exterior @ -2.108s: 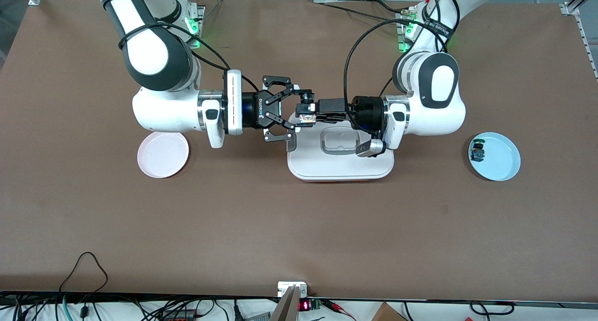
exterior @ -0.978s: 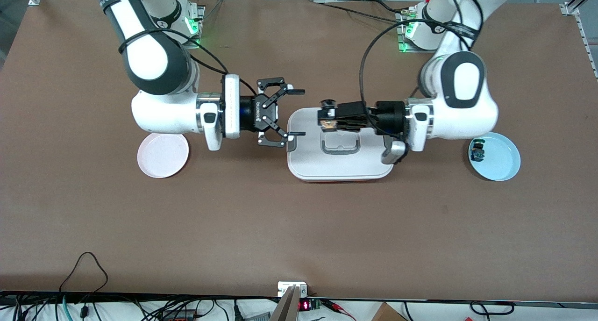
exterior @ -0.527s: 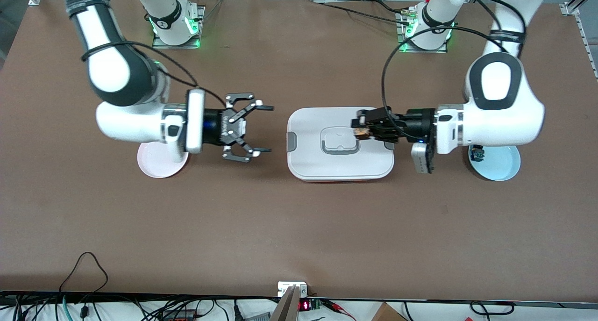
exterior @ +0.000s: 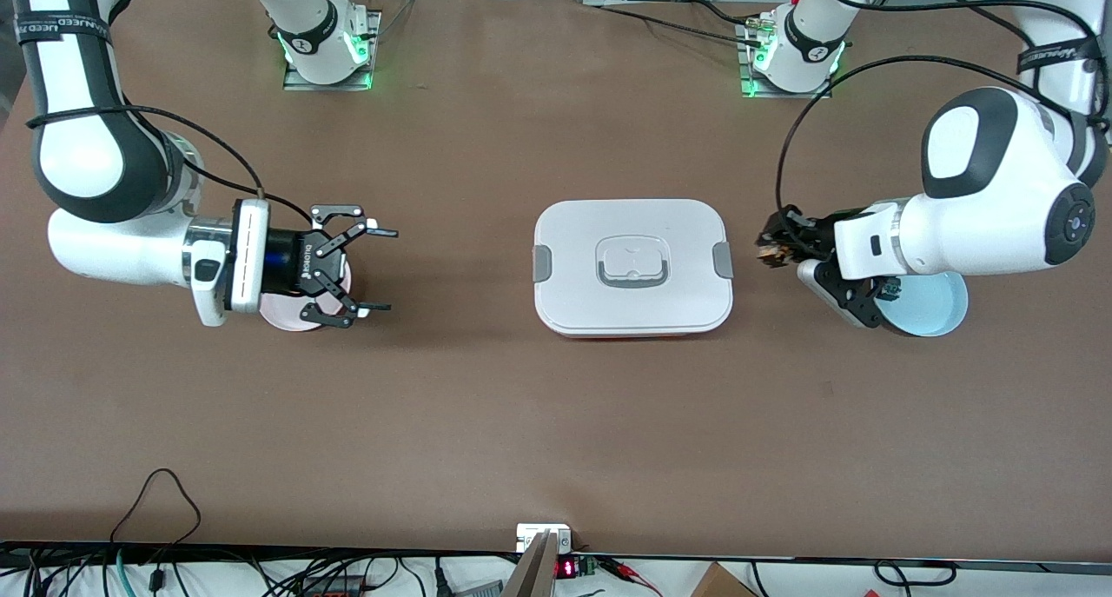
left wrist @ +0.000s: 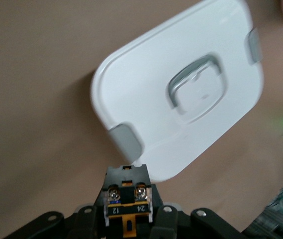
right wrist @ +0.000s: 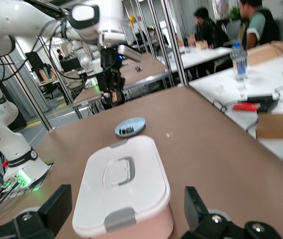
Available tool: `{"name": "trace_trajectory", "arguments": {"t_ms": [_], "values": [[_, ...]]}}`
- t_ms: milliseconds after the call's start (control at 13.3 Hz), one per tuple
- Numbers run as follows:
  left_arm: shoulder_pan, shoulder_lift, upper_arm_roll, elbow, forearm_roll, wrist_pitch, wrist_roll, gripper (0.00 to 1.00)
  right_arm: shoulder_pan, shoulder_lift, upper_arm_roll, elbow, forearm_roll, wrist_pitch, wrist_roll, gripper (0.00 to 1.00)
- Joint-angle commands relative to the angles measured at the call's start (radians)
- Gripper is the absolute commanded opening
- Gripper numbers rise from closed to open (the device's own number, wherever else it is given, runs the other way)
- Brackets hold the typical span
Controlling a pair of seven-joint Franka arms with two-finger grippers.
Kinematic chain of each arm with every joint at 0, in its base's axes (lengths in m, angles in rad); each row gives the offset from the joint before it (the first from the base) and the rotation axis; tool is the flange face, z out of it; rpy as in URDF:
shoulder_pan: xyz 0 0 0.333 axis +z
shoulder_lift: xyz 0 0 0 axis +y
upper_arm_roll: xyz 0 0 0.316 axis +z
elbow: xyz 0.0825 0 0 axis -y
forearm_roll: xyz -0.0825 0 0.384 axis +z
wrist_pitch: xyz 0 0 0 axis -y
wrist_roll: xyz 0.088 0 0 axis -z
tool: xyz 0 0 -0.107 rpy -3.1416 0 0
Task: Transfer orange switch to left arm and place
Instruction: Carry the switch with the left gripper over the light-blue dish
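Both arms have drawn apart since the earlier frames, when their grippers met above the box (exterior: 632, 267). Now the left gripper (exterior: 768, 248) hangs over bare counter (exterior: 556, 423) between the box's latch end and the blue plate (exterior: 938, 306), clamped on the orange switch (exterior: 770, 249). From the left wrist view the switch (left wrist: 127, 196) sits between the gripper's fingers, its terminal face turned to the camera with two screws and the printed numbers "12" and "24" on an orange strip; its round cap cannot be seen. The right gripper (exterior: 375, 268) hangs with jaws spread wide and nothing between them, just off the edge of the pink plate (exterior: 287, 315), which its wrist largely covers. The gripper body carries white lettering that looks like "ROBOTIQ". Black bands on both arms bear white print, partly cut off and not fully readable.

The blue plate is half hidden under the left arm's wrist, and the small dark component (exterior: 888, 289) on it shows only as a sliver. In the right wrist view the box (right wrist: 124, 186) lies straight ahead of the gripper, the blue plate (right wrist: 130, 127) past it.
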Motion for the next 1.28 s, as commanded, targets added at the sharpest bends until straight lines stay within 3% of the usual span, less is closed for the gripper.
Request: {"name": "trace_trajectory", "arguments": {"t_ms": [0,226,527,828,978,1204], "values": [[-0.003,0.003,-0.011,0.02,0.255,-0.056,0.09,0.18,0.002,-0.06,-0.005,-0.024,-0.112,0.009,0.223,1.0],[0.033,0.017,-0.002,0.001,0.38,-0.057,0.294,0.18,0.014,-0.095,-0.003,-0.002,-0.292,0.038,0.544,1.0],[0.159,0.037,-0.002,-0.04,0.549,-0.022,0.61,0.17,0.031,-0.114,-0.002,-0.002,-0.447,0.06,0.957,1.0],[0.326,0.049,-0.005,-0.17,0.584,0.206,0.93,0.15,0.036,-0.115,0.0,0.013,-0.79,0.06,1.345,1.0],[0.355,0.06,-0.004,-0.223,0.584,0.321,1.072,0.15,0.033,-0.127,-0.002,0.012,-0.94,0.012,1.512,1.0],[0.397,0.063,-0.004,-0.373,0.583,0.539,1.123,0.15,0.028,-0.128,-0.005,0.05,-1.215,-0.093,1.617,1.0]]}}
